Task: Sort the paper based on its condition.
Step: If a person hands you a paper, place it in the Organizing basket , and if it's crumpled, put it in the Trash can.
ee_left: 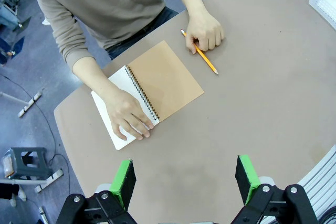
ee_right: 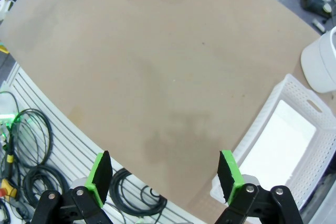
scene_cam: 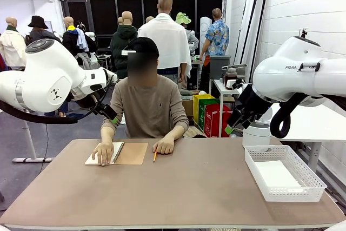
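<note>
A notebook and pencil lie together, basket well apart.

I see a matt, smooth brown table. The notebook has a matt kraft-card cover and a wire spiral. The white mesh plastic basket holds smooth white paper. The arms look glossy.

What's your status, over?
Left gripper and right gripper open, empty. Paper lying in basket. Person's hand on notebook, pencil nearby.
</note>
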{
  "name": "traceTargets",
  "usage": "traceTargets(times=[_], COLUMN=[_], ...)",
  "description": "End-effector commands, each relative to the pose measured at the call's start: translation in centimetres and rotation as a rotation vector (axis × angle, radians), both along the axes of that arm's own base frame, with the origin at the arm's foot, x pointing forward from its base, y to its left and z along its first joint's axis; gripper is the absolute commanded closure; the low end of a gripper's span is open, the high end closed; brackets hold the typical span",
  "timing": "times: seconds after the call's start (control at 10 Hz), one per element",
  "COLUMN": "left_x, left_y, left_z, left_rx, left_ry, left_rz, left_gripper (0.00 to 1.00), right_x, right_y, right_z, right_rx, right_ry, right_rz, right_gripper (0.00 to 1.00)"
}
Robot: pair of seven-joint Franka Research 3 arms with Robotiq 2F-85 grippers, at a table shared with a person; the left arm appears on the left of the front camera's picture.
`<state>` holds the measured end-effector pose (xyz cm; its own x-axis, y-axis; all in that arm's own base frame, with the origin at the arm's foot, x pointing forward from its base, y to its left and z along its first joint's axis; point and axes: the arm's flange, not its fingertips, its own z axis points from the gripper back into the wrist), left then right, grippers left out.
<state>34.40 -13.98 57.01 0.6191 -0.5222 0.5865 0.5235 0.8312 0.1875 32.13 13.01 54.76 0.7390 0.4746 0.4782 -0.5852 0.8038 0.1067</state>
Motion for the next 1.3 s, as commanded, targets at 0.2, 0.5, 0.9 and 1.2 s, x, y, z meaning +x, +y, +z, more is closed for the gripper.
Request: traceTargets(times=[0.2,0.5,0.9,1.2], left_x=[-0.02,-0.02,-0.02,-0.02], left_y=[0.04,0.04,0.04,0.04], left_z=[0.04,0.04,0.04,0.04], left_rx=[0.0,0.0,0.0,0.0], left_ry=[0.0,0.0,0.0,0.0], left_rz=[0.001,0.001,0.001,0.001], left_gripper=[0.0,0.0,0.0,0.0], right_x=[-0.01,-0.01,-0.01,-0.01], right_y=[0.02,0.02,0.02,0.02], right_z=[0.25,0.25,0.25,0.25], right_rx=[-0.002,-0.002,-0.002,-0.002], right_ry=[0.01,0.01,0.01,0.01], right_rz=[0.004,0.004,0.004,0.004], right_gripper=[0.0,0.0,0.0,0.0])
